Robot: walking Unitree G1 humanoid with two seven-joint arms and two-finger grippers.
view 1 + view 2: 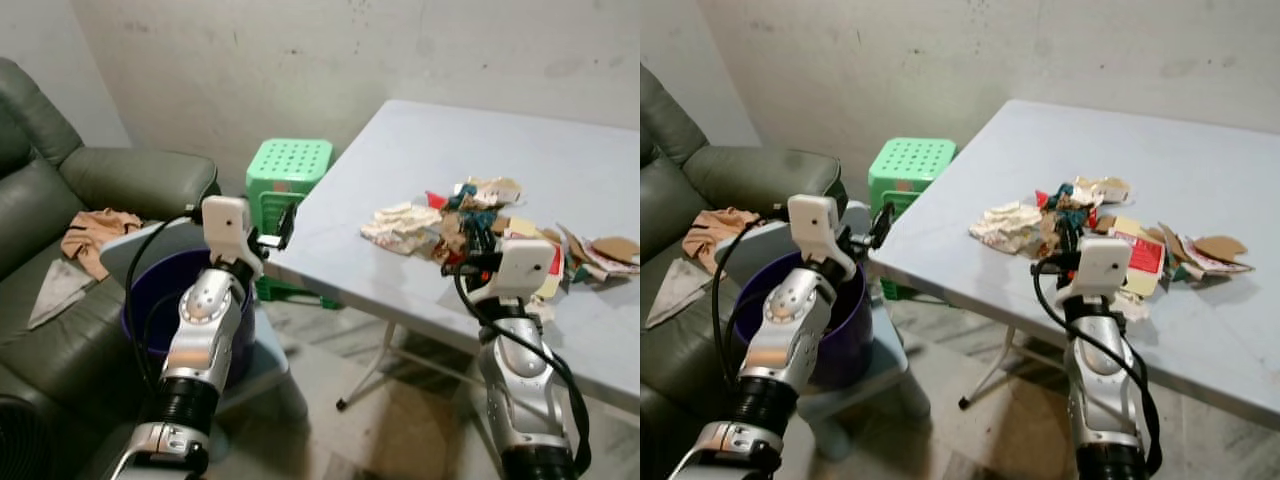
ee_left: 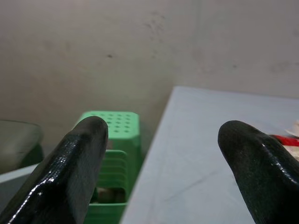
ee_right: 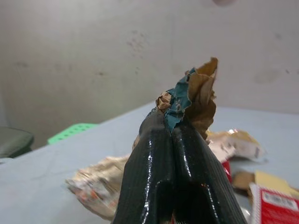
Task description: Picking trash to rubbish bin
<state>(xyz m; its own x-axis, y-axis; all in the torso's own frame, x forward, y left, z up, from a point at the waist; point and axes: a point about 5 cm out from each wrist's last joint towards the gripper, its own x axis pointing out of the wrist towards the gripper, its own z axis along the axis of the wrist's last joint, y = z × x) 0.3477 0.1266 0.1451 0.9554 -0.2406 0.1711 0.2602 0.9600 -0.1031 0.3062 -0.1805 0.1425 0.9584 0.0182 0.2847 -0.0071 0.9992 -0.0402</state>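
A purple bin (image 1: 150,290) stands on a low pale stool (image 1: 885,365) between the dark green sofa (image 1: 60,200) and the corner of the grey surface (image 1: 420,170). Its inside is in shadow, and what lies in it cannot be made out. Behind it, against the wall, sits a green plastic stool (image 1: 288,168) with a holed top.

The left gripper (image 1: 283,226) hangs just past the far right rim of the bin, well above the corner of the surface, and its jaws stand wide apart with nothing between them.

The trash (image 1: 500,225) lies in a loose heap on the surface, towards the robot's right: crumpled pale wrappers (image 1: 400,228), torn brown paper, pieces of cardboard (image 1: 612,250) and a red and white packet (image 1: 1143,255). The right gripper (image 3: 175,140) is at the near side of this heap, well above the surface. Its jaws are pressed together on a crumpled scrap of brown and teal paper (image 3: 194,100), which sticks up past the fingertips (image 3: 159,126).

On the sofa seat lie a crumpled orange cloth (image 1: 95,235) and, nearer, a pale folded cloth (image 1: 55,290).
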